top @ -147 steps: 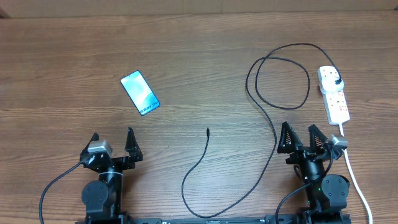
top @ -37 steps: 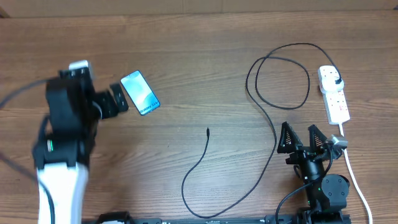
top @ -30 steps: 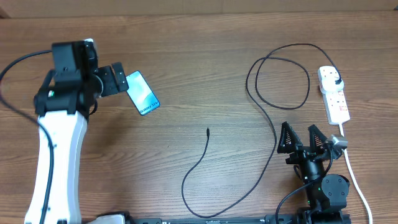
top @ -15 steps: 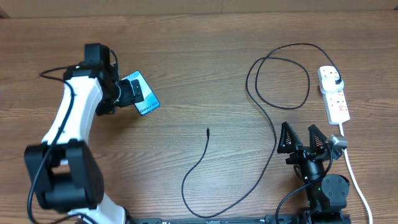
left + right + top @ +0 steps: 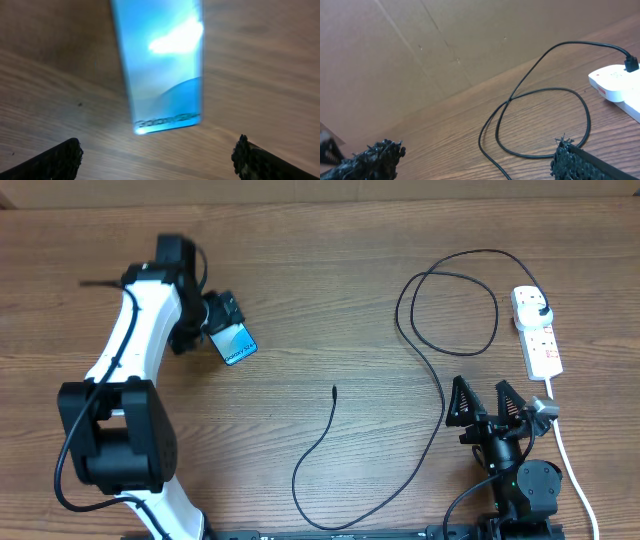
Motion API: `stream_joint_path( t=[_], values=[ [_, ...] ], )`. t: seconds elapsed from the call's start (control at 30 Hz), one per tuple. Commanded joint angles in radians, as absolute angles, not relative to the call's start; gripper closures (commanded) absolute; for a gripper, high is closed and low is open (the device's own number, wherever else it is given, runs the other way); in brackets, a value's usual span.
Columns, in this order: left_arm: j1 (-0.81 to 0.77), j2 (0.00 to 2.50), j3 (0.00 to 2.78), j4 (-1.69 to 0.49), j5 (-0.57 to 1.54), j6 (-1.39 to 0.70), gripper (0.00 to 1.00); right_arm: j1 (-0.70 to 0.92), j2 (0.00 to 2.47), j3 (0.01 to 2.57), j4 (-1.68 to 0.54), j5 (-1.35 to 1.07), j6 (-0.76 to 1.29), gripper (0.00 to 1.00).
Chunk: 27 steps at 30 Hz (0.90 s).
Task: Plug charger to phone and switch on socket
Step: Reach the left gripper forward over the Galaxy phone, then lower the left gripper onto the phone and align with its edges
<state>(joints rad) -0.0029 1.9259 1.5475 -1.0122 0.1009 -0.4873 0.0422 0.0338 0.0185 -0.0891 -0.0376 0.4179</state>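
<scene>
Parts that are hidden, cropped or unclear

From overhead the left gripper (image 5: 222,313) covers the upper end of the phone (image 5: 235,344), so it is not possible to tell if they touch. In the left wrist view the phone is blurred, its far end is cut by the top edge, and its dark text is hardly readable. In the right wrist view the socket (image 5: 619,86) is cut by the right edge and the charger (image 5: 509,102) runs out at the bottom edge. From overhead the socket's switch marks are too small to tell their position.
</scene>
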Motion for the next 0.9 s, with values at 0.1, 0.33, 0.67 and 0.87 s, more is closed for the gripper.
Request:
stream_joint_path(
  t=[0.1, 0.33, 0.67, 0.87],
  values=[
    [-0.039, 2.013, 1.743, -1.092, 0.042, -0.584, 0.00, 0.046, 0.031, 0.009, -0.082, -0.038, 0.412, 0.00],
    [-0.035, 2.075, 1.742, -1.101, 0.042, -0.599, 0.00, 0.046, 0.031, 0.009, -0.082, -0.038, 0.412, 0.00],
    [-0.035, 2.164, 1.740, -1.115, 0.041, -0.599, 0.00, 0.046, 0.031, 0.009, -0.082, -0.038, 0.412, 0.00],
    [-0.035, 2.171, 1.739, -1.114, 0.041, -0.599, 0.00, 0.046, 0.031, 0.009, -0.082, -0.038, 0.412, 0.00]
  ],
)
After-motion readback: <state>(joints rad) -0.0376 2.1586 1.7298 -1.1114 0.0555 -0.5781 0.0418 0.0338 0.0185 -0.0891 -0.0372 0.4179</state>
